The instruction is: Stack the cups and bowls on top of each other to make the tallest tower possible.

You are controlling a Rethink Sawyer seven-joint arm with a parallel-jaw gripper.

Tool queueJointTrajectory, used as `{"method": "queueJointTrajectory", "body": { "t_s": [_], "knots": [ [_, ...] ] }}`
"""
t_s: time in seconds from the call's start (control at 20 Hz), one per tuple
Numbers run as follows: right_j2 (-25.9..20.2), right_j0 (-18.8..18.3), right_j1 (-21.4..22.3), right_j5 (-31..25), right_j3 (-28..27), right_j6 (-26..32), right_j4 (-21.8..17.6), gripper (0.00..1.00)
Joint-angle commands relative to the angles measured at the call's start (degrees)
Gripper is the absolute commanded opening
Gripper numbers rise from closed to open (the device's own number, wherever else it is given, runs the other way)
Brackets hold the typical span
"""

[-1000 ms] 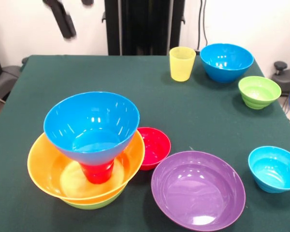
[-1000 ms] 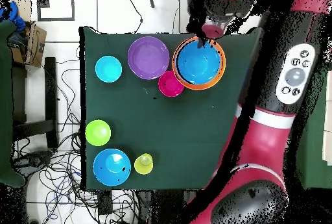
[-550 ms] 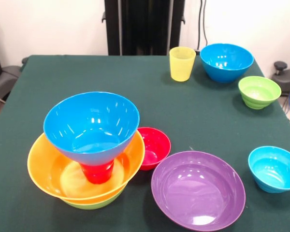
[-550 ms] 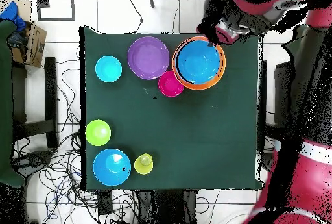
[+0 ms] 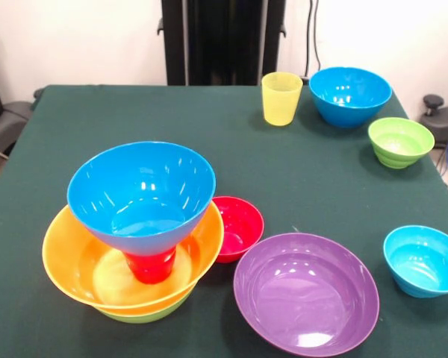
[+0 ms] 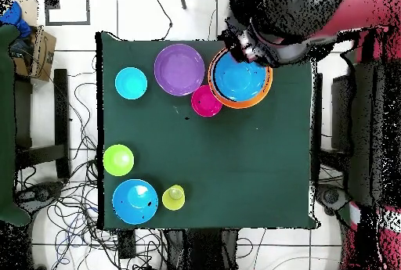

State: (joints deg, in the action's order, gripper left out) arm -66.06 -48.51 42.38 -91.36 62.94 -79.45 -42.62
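Arm swung over; eight bowls, two cups.

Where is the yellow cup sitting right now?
In the front view the yellow cup stands upright near the table's far edge, right of centre, just left of a blue bowl and far from the tower.

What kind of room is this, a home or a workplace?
Probably a robotics lab, not a home. A table with a dark green cloth holds only plastic bowls and cups. Loose cables lie on the tiled floor, and a red robot arm reaches over the table.
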Motion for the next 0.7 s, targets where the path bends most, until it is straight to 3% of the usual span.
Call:
{"method": "queueJointTrajectory", "body": {
  "t_s": [0.05, 0.25, 0.7],
  "knots": [
    [9.3, 3.7, 1.8, 10.4, 18.0, -18.2, 2.0, 1.0],
    [11.4, 5.1, 2.5, 14.0, 22.0, -21.2, 2.7, 1.0],
    [15.9, 9.0, 2.6, 18.8, 24.0, -26.3, 3.6, 1.0]
  ]
}}
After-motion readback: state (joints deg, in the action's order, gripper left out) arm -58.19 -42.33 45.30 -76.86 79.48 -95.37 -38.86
